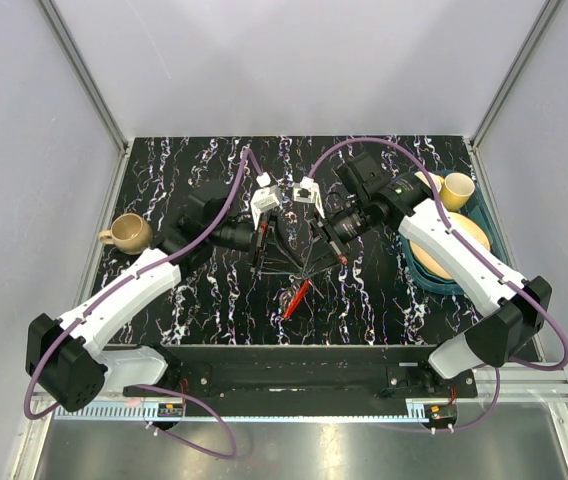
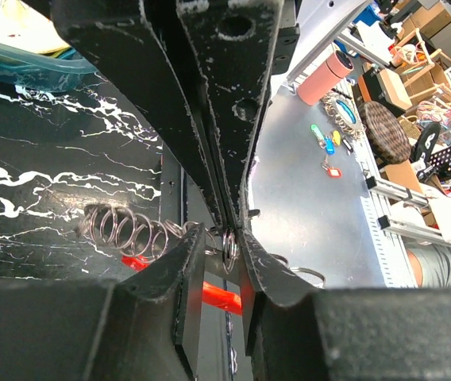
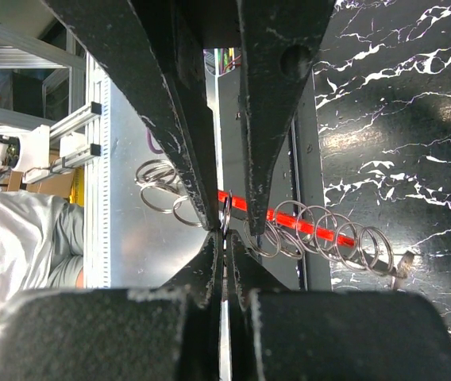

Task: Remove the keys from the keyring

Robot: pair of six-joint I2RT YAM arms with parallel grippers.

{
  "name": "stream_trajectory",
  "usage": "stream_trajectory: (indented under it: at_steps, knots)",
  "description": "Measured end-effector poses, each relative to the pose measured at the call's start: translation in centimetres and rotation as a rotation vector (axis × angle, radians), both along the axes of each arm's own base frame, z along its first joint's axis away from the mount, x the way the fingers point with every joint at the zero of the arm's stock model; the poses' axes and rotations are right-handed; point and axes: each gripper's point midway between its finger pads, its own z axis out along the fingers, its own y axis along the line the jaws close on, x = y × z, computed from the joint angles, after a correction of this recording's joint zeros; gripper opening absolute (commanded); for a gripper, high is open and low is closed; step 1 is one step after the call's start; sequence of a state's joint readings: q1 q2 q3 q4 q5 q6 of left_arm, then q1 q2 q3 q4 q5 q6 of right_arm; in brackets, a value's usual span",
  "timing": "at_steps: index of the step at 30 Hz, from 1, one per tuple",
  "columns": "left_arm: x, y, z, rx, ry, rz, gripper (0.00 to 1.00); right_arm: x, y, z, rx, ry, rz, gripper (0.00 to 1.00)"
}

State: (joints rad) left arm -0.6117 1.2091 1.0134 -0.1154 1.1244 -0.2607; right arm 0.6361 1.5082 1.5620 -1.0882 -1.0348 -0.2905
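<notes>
Both grippers meet over the middle of the black marbled table. My right gripper (image 3: 225,240) is shut, pinching the thin metal keyring (image 3: 227,213) edge-on at its tips; it also shows in the top view (image 1: 316,262). My left gripper (image 2: 219,262) faces it (image 1: 282,262). Its jaws are narrowly apart, closed on the keyring (image 2: 229,246) too. A springy coil of steel wire (image 3: 321,232) hangs off to both sides. The bright red piece (image 1: 297,297) dangles below, also seen in the left wrist view (image 2: 224,297).
A tan mug (image 1: 129,233) stands at the table's left edge. A teal tray (image 1: 486,215) at the right holds a yellow cup (image 1: 456,188) and a wooden plate (image 1: 459,250). The black base rail (image 1: 294,365) runs along the near edge.
</notes>
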Motion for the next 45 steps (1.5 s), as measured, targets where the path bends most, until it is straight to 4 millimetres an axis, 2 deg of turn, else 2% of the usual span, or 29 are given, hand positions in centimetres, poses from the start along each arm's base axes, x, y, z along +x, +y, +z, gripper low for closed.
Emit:
stream_trajectory:
  at_steps: [3, 4, 9, 11, 15, 26, 29, 30, 35, 38, 45]
  knots:
    - [-0.2, 0.0, 0.0, 0.000, 0.003, -0.009, 0.11, 0.0, 0.0, -0.1, -0.001, 0.003, -0.002, 0.00]
    - [-0.3, 0.0, 0.1, -0.001, 0.003, -0.012, 0.00, 0.0, 0.0, -0.1, -0.002, 0.005, -0.003, 0.00]
    - [-0.3, 0.0, 0.1, -0.003, -0.005, -0.016, 0.00, 0.0, 0.0, -0.2, -0.007, 0.015, -0.009, 0.01]
    - [-0.2, 0.0, 0.1, -0.003, -0.012, -0.005, 0.00, 0.1, 0.1, -0.2, -0.009, 0.016, -0.020, 0.10]
    - [0.2, 0.3, 0.5, -0.019, -0.068, 0.058, 0.00, 0.7, 0.2, 0.2, -0.009, -0.012, -0.061, 0.14]
    - [1.4, 1.0, 3.3, -0.118, -0.190, 0.225, 0.00, 2.1, 0.3, 3.2, 0.065, -0.154, -0.163, 0.11]
    - [1.5, 1.3, 3.7, -0.134, -0.198, 0.256, 0.00, 2.2, 0.2, 3.6, 0.085, -0.186, -0.184, 0.19]
    - [1.5, 1.3, 3.8, -0.140, -0.200, 0.264, 0.00, 2.3, 0.2, 3.7, 0.089, -0.195, -0.193, 0.19]
    - [2.2, 1.5, 4.7, -0.166, -0.204, 0.312, 0.00, 2.6, 0.2, 4.0, 0.107, -0.229, -0.220, 0.06]
    - [2.5, 1.7, 5.0, -0.184, -0.207, 0.335, 0.00, 2.8, 0.3, 4.4, 0.127, -0.242, -0.226, 0.04]
    - [2.9, 1.9, 5.5, -0.249, -0.211, 0.386, 0.00, 3.0, 0.7, 4.6, 0.176, -0.241, -0.255, 0.09]
